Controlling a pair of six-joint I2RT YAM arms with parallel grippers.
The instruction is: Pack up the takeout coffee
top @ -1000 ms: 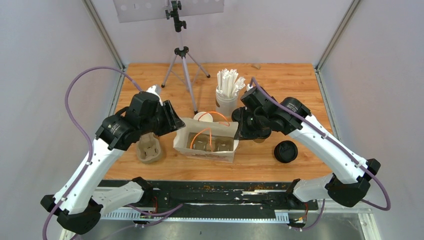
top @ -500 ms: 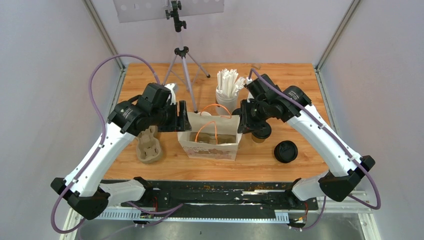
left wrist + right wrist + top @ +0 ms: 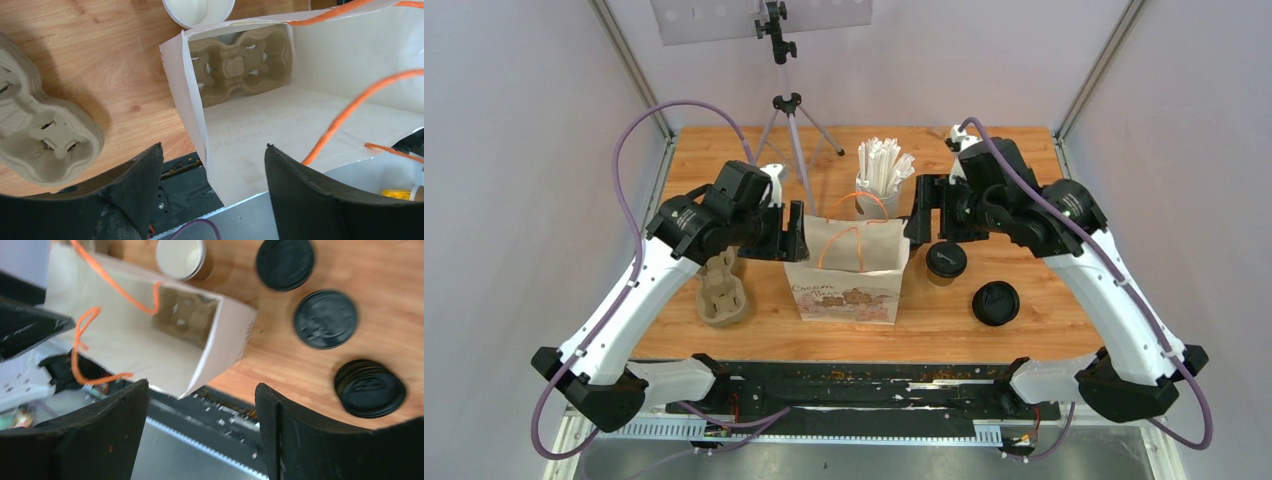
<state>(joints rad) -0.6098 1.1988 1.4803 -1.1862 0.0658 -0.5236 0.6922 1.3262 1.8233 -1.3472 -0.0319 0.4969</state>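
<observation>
The white paper bag (image 3: 849, 270) stands upright mid-table with its mouth gaping and its orange handles splayed, a pose that suits loading from above. A moulded pulp carrier (image 3: 240, 65) lies flat on the bag's floor with its sockets empty, seemingly there to keep cups from tipping.

The left gripper (image 3: 214, 150) sits at the bag's left rim and the right gripper (image 3: 201, 385) at its right rim. Both have their fingers spread wide and pinch nothing, so the bag stands on its own.

The takeout coffee (image 3: 945, 262) is not in yet. It is two lidded cups on the table just right of the bag, under the right arm's reach. An unlidded cup (image 3: 199, 10) stands just behind the bag. A pile of black lids (image 3: 995, 302) lies further right, a second pulp carrier (image 3: 722, 290) lies to the left, and a white cup of wrapped straws (image 3: 879, 185) stands behind.

The surface is a wooden tabletop (image 3: 1024, 160) — bounded by pale walls and metal posts, with a tripod (image 3: 789, 130) at the back.
</observation>
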